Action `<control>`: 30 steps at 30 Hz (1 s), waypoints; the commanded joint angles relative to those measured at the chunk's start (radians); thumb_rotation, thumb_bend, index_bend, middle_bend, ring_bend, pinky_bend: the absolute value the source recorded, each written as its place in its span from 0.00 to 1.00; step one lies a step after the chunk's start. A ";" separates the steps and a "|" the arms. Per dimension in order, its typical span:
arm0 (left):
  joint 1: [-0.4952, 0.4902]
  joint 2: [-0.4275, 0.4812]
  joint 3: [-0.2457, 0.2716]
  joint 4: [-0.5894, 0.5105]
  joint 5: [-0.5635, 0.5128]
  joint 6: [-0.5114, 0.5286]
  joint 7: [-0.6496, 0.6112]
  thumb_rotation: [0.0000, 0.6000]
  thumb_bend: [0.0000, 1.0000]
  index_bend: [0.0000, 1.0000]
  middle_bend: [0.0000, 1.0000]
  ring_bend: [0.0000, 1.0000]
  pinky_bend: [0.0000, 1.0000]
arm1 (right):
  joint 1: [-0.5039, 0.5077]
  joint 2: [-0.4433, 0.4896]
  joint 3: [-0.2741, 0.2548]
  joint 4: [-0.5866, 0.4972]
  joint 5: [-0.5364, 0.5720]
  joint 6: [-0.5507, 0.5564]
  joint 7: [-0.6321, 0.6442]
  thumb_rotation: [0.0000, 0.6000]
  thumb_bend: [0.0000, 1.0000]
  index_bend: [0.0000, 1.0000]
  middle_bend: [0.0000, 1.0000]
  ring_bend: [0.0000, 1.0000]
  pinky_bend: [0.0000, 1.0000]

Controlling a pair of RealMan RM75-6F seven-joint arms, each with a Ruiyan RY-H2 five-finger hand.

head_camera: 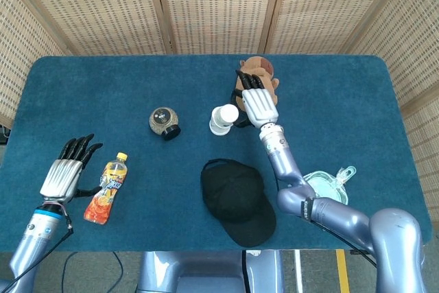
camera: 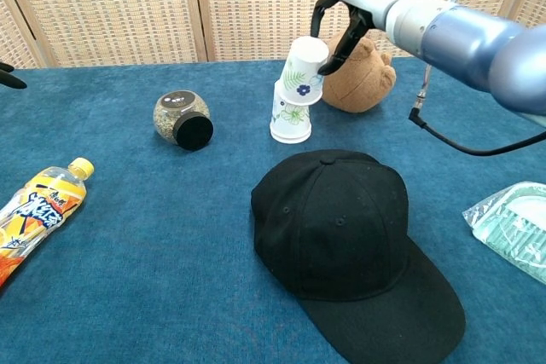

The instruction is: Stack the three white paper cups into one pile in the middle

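A white paper cup (camera: 290,118) with green print stands upside down mid-table, also seen from above (head_camera: 217,126). My right hand (camera: 351,4) holds a second upside-down cup (camera: 304,66) with blue flowers, tilted, its rim over the top of the standing cup. From above, the held cup (head_camera: 228,112) partly covers the standing one, with the right hand (head_camera: 255,105) just to its right. I can make out only these two cups. My left hand (head_camera: 64,173) rests open at the near left, holding nothing.
A brown plush toy (camera: 363,78) sits right behind the cups, under my right hand. A black cap (camera: 341,236) lies in front of them. A round jar (camera: 181,119) lies to their left, an orange drink bottle (head_camera: 106,189) beside my left hand, a plastic packet (camera: 512,228) at the right.
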 commanded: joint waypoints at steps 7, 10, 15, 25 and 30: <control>-0.004 -0.004 0.001 0.007 -0.005 -0.012 -0.003 1.00 0.06 0.14 0.00 0.00 0.00 | 0.051 -0.057 0.002 0.123 -0.002 -0.055 0.008 1.00 0.21 0.51 0.04 0.04 0.00; -0.006 -0.005 -0.001 0.010 -0.010 -0.017 -0.003 1.00 0.07 0.14 0.00 0.00 0.00 | 0.060 -0.070 0.001 0.150 -0.002 -0.060 0.004 1.00 0.21 0.50 0.03 0.04 0.00; -0.007 -0.007 -0.002 0.011 -0.009 -0.014 0.000 1.00 0.07 0.14 0.00 0.00 0.00 | 0.055 -0.062 -0.008 0.141 0.001 -0.070 -0.012 1.00 0.20 0.34 0.00 0.02 0.00; -0.001 -0.006 0.002 0.003 0.009 0.006 0.010 1.00 0.06 0.14 0.00 0.00 0.00 | -0.087 0.061 -0.077 -0.083 -0.056 0.060 -0.027 1.00 0.17 0.13 0.00 0.00 0.00; -0.001 -0.014 0.002 0.013 0.009 0.006 0.005 1.00 0.06 0.13 0.00 0.00 0.00 | -0.190 0.123 -0.144 -0.177 -0.126 0.180 -0.033 1.00 0.17 0.12 0.00 0.00 0.00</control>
